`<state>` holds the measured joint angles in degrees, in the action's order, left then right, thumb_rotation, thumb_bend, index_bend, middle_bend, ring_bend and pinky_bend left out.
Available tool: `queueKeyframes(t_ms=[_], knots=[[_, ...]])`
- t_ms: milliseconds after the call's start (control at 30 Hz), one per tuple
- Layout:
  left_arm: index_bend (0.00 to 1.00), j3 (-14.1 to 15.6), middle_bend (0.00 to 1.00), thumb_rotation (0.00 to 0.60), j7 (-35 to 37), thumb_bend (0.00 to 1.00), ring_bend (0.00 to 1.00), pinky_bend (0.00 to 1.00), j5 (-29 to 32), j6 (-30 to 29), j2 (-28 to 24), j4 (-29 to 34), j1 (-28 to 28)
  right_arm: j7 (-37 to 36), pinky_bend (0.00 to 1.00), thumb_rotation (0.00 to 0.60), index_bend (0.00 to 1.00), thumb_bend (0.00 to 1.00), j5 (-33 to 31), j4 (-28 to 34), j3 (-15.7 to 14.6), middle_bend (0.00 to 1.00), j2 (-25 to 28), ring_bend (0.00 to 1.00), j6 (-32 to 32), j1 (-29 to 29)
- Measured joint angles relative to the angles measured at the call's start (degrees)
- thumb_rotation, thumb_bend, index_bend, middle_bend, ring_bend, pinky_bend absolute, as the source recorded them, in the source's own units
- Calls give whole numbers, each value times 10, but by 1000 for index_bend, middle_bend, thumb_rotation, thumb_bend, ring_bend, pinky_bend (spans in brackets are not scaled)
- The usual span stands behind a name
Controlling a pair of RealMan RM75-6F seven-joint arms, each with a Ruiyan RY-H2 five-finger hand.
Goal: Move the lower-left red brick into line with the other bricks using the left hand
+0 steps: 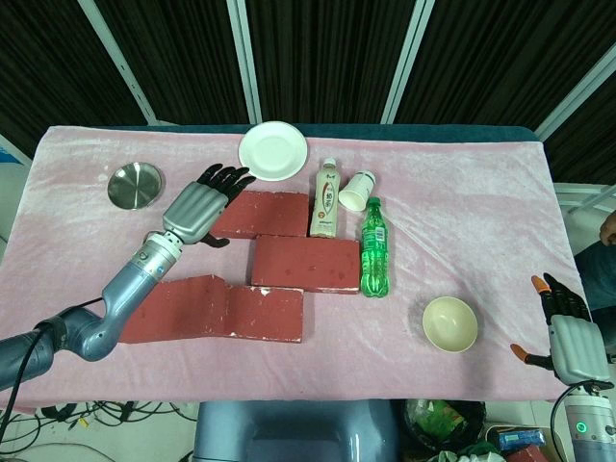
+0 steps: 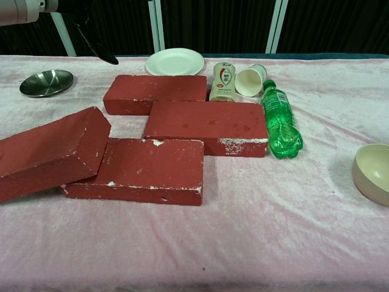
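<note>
The lower-left red brick (image 1: 178, 306) (image 2: 51, 152) lies tilted at the front left, its right end propped on the near brick (image 1: 265, 313) (image 2: 146, 170). Beyond them lie a middle brick (image 1: 306, 262) (image 2: 206, 126) and a far brick (image 1: 265, 214) (image 2: 155, 92), stepped to the right and left. My left hand (image 1: 204, 207) hovers over the far brick's left end with its fingers stretched toward the plate, holding nothing; in the chest view the grey casing and a dark finger of the left hand (image 2: 97, 48) show at the top left. My right hand (image 1: 570, 337) hangs open off the table's right front corner.
A steel bowl (image 1: 135, 185) sits at the far left and a white plate (image 1: 273, 150) at the back. A milk-tea bottle (image 1: 327, 199), a tipped paper cup (image 1: 357, 191) and a lying green bottle (image 1: 374, 248) crowd the bricks' right side. A cream bowl (image 1: 449, 323) stands front right.
</note>
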<state>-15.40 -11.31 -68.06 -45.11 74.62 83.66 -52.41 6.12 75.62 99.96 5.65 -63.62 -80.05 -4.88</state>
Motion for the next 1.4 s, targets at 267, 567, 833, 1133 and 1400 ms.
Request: queueKeyframes(t_ms=[267, 567, 833, 1133, 1400], knots=[[0, 5, 0, 600, 2, 0, 0, 0, -2, -9, -1, 5, -1, 1, 78, 600, 0, 46, 2, -1, -1, 0, 0, 0, -2, 1], [0, 15, 0, 600, -2, 0, 0, 0, -4, -10, -15, 22, 1, 0, 78, 600, 0, 45, 2, -2, -1, 0, 0, 0, -2, 1], [0, 23, 0, 600, -1, 0, 0, 0, -13, -50, -44, 53, 27, -7, 78, 600, 0, 46, 12, -2, -6, 0, 5, 0, -5, 4], [0, 62, 0, 600, 19, 0, 0, 0, -42, -104, -154, 145, 106, -5, 78, 600, 0, 45, 13, -4, -7, 0, 5, 0, -2, 3], [0, 168, 0, 600, 122, 0, 0, 0, -128, -135, -269, 207, 225, 0, 78, 600, 0, 46, 10, -2, -7, 0, 4, 0, -3, 3]])
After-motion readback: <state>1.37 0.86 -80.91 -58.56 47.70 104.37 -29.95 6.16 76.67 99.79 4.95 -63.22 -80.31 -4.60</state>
